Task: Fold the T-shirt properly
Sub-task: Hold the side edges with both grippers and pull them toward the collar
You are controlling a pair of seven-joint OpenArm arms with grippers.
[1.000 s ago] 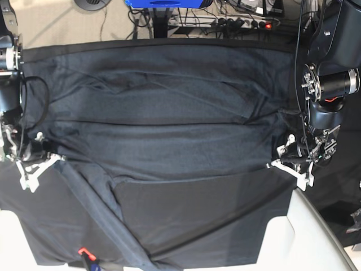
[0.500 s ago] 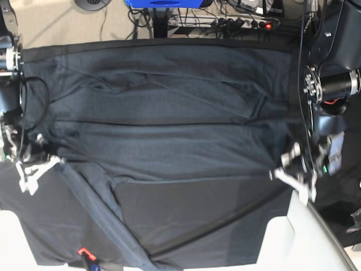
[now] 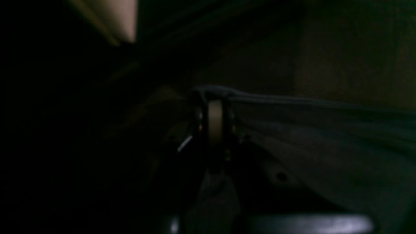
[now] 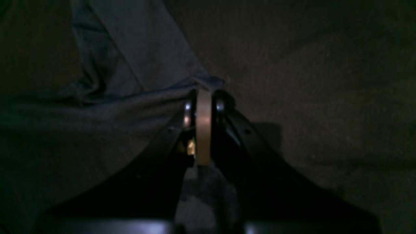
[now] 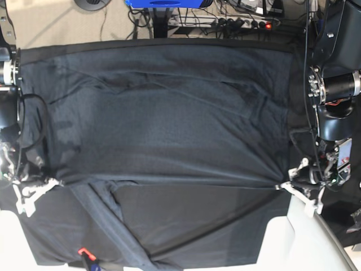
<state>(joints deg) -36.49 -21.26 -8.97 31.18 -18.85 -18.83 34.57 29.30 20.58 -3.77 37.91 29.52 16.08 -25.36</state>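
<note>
1. The T-shirt (image 5: pixel 163 118) lies spread flat on the black table cloth (image 5: pixel 197 220), its long axis running side to side across the table in the base view; one sleeve (image 5: pixel 104 220) trails off from the shirt's near left corner toward the table's front edge.
2. The left gripper (image 5: pixel 280 186) is clamped tight on the shirt's near corner on the base view's right; the left wrist view shows the jaws pressed together on a fold of the shirt (image 3: pixel 292 136).
3. The right gripper (image 5: pixel 56 182) is pinched shut on the opposite near corner of the shirt, and the right wrist view shows grey fabric (image 4: pixel 130 97) bunched at its tips (image 4: pixel 203 94).
4. Compared with a second earlier, both grippers sit nearer the table's front edge, and the shirt's near edge has been pulled with them.
5. The horizontal fold seen across the shirt's middle a second ago is gone; the body now lies stretched smoother, covering more of the table cloth.
</note>
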